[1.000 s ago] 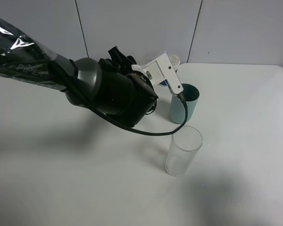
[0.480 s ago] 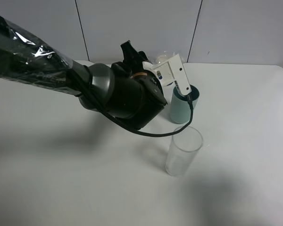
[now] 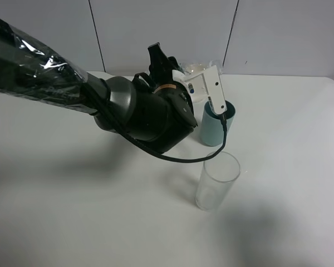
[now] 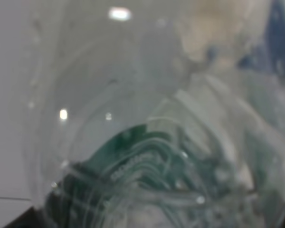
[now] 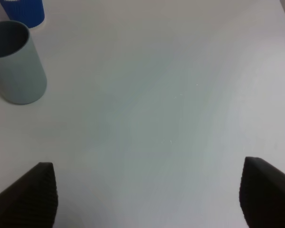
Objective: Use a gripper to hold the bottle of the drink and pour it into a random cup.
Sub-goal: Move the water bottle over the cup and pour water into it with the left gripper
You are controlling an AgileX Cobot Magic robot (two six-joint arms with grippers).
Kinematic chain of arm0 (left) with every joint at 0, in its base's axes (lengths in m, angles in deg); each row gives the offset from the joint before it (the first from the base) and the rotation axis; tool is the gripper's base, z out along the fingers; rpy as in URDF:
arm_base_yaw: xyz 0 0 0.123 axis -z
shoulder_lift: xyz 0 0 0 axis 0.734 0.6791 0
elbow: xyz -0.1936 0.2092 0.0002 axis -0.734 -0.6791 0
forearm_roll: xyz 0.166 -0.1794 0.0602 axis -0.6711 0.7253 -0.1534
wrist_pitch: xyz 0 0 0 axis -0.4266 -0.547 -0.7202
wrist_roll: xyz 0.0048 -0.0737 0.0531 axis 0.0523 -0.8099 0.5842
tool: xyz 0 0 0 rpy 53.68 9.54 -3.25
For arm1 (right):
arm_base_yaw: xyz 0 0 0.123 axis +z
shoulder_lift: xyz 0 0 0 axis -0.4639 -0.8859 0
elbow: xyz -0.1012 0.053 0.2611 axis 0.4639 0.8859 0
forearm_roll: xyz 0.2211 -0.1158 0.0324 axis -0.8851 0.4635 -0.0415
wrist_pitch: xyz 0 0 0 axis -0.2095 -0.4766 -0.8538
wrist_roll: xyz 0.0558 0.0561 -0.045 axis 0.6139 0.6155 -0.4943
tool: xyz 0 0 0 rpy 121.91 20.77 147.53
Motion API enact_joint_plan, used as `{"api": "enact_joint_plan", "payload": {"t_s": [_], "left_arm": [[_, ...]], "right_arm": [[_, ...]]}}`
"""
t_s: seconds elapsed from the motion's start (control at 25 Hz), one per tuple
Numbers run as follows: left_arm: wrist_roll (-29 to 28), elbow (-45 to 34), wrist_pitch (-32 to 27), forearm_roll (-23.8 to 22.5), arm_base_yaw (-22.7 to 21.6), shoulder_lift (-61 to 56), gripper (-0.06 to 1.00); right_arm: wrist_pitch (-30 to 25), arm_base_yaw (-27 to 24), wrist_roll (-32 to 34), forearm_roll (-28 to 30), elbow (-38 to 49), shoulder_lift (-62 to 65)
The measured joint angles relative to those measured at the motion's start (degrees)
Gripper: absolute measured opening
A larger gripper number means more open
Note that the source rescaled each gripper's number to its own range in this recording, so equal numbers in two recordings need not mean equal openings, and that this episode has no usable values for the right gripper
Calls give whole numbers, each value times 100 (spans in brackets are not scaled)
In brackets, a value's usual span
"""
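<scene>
**Colleague:** Small clear plastic bottle with a dark green label [image 4: 142,166], where is it now?

**Me:** Up in my left claw [image 3: 175,65], off the white worktop [image 3: 289,139] and just above the plain grey-teal tapered tumbler [image 3: 216,127]. It sits so near the left wrist camera that its wall and label fill that view.

**Colleague:** So the claw is gripping it?

**Me:** I judge so. The fingers are mostly hidden, but the bottle hangs in the air at the hand, so the claw must be clamped on it. The wrist is rolled over to tip the bottle toward the blue cup behind the tumbler, which is a pouring pose.

**Colleague:** Anything flowing?

**Me:** I can't tell. The neck is hidden behind the black hand and its white plastic bracket [image 3: 209,86].

**Colleague:** Any risk?

**Me:** The tall clear glass [image 3: 216,181] stands apart from the tumbler, nearer the camera. The black cable [image 3: 172,157] droops close over its rim, so I'd watch that.

**Colleague:** And the other arm?

**Me:** My right claw [image 5: 147,199] is out of the way, jaws spread wide with nothing between them. It looks across bare worktop at the tumbler and a blue ribbed cup [image 5: 23,10] near it.
</scene>
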Motion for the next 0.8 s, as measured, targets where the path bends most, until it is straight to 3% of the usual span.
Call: {"api": "enact_joint_plan", "payload": {"t_s": [0.4, 0.8], "left_arm": [[128, 0, 0, -331, 0, 0, 0], [341, 0, 0, -366, 0, 4, 0]], "right_arm": [[0, 0, 0, 0, 0, 0], [0, 0, 0, 0, 0, 0]]}}
